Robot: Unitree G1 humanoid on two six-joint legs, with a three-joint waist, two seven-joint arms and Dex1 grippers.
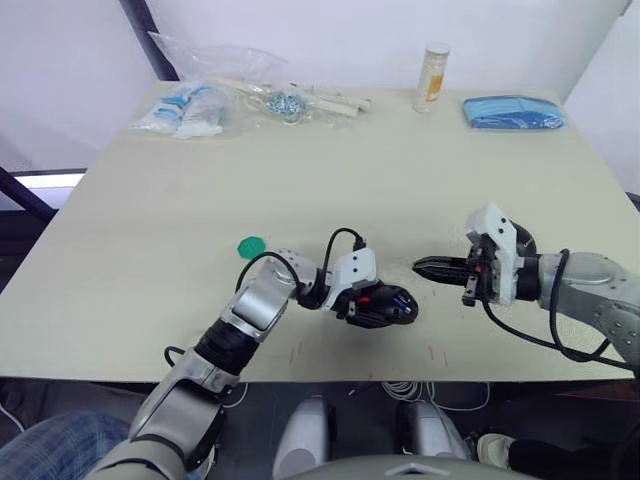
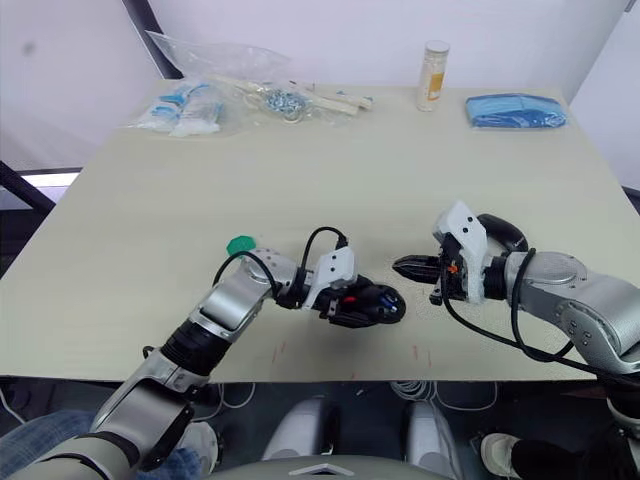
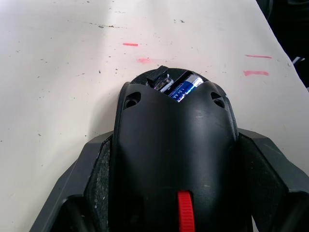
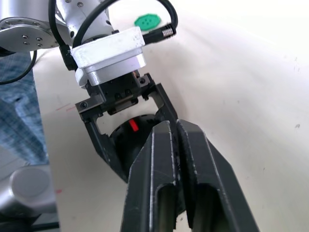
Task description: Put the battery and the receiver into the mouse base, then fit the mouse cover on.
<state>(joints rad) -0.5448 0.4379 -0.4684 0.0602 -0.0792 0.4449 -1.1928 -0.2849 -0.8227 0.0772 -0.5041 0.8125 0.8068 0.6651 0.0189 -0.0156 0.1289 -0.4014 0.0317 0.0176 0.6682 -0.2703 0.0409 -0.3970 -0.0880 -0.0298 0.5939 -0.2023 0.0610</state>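
Note:
My left gripper (image 1: 383, 308) is shut on the mouse base (image 1: 380, 305), a black oval body with a red wheel, held low over the table's (image 1: 150, 250) front middle. The blue battery (image 3: 182, 89) lies in a compartment at the base's far end. Beside it sits a small dark plug, the receiver (image 3: 159, 79). My left fingers (image 3: 99, 183) clamp the base's sides. My right gripper (image 1: 430, 267) hovers just right of the base, pointing at it, shut with nothing between its fingers (image 4: 161, 159). The mouse cover is partly hidden behind my right gripper.
A green disc (image 1: 251, 245) lies left of the base. At the table's far edge are plastic bags (image 1: 200, 105) with small parts, a pale bottle (image 1: 432, 77) and a blue packet (image 1: 513, 111). Red marks (image 3: 256, 72) dot the table near its front edge.

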